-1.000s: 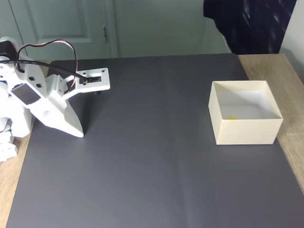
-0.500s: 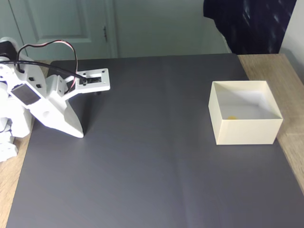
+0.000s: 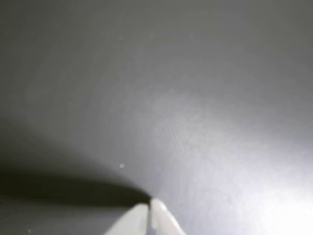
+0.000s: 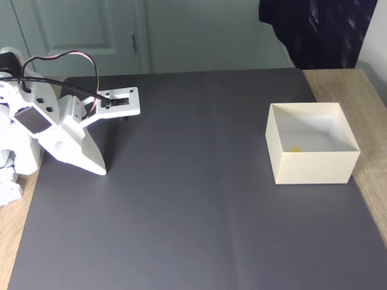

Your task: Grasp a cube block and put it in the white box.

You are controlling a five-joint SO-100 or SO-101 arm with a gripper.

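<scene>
Claw (image 4: 100,171) tips are being held pressed together, empty, at the mat's left, well apart from the cube block (image 4: 294,149) lying inside the white box (image 4: 311,166) far right in the fixed view.

In the fixed view the white arm (image 4: 36,127) sits folded at the far left of the scene, its upper links bent back over the base and a red and black cable looping above them. The gripper (image 4: 103,171) points down and to the right, its tip at or just above the surface. In the wrist view the two white fingertips (image 3: 138,218) meet at the bottom edge, pressed together with nothing between them.
</scene>
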